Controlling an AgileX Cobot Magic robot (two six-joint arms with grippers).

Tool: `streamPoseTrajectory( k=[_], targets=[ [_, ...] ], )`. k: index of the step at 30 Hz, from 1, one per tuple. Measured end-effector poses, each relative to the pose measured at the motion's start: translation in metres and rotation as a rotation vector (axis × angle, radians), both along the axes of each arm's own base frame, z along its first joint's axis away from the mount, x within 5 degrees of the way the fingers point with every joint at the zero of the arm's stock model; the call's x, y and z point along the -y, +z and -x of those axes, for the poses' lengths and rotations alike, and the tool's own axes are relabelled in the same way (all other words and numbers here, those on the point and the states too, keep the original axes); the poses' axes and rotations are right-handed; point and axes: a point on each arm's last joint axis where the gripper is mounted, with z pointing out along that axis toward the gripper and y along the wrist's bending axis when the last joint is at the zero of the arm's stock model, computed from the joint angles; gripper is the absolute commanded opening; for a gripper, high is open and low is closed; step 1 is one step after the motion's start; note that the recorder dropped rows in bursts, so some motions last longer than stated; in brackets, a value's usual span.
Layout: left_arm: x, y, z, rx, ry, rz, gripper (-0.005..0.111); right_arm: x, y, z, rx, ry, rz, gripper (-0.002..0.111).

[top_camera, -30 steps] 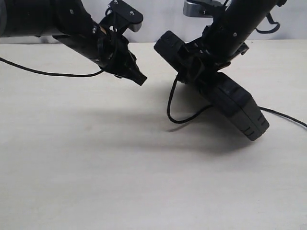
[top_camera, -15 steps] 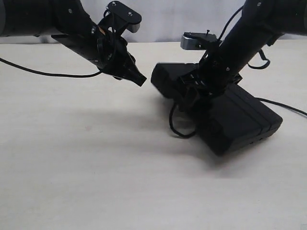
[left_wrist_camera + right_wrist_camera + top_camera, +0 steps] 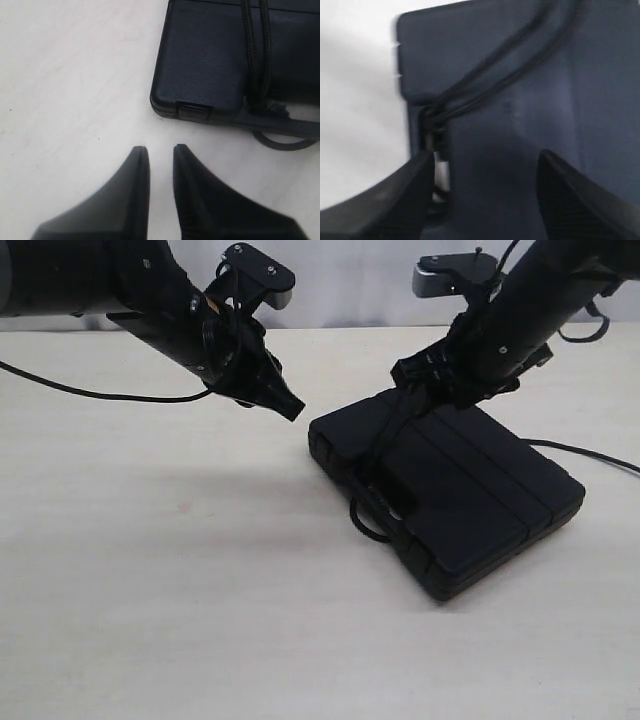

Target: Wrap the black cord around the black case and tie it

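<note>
The black case (image 3: 470, 505) lies flat on the table, ribbed lid up, also in the left wrist view as the case (image 3: 200, 60). The black cord (image 3: 385, 445) runs doubled across the lid from the handle slot toward my right gripper (image 3: 425, 390), with a small loop (image 3: 365, 525) hanging off the near edge. My right gripper (image 3: 486, 155) hovers wide open just above the case (image 3: 520, 115) and cord (image 3: 485, 95), holding nothing. My left gripper (image 3: 290, 405) hangs in the air left of the case; its jaws (image 3: 159, 148) are a narrow gap apart with only table between them.
The cord's tail (image 3: 590, 452) trails off over the table to the right of the case. A thin black line (image 3: 100, 395) lies on the table at the left and reaches the left arm; I cannot tell whether it is cord or cable.
The right gripper brought the tilted, lifted case down flat onto the table, let go of it and rose slightly. The left arm stayed still.
</note>
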Motion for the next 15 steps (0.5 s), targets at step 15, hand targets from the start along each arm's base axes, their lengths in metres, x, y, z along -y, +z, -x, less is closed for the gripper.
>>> streamPoseTrajectory(
  k=[15],
  targets=[
    [0.001, 0.002, -0.003, 0.036, 0.014, 0.015, 0.016, 0.01, -0.047, -0.039, 0.054, -0.079, -0.166, 0.057]
  ],
)
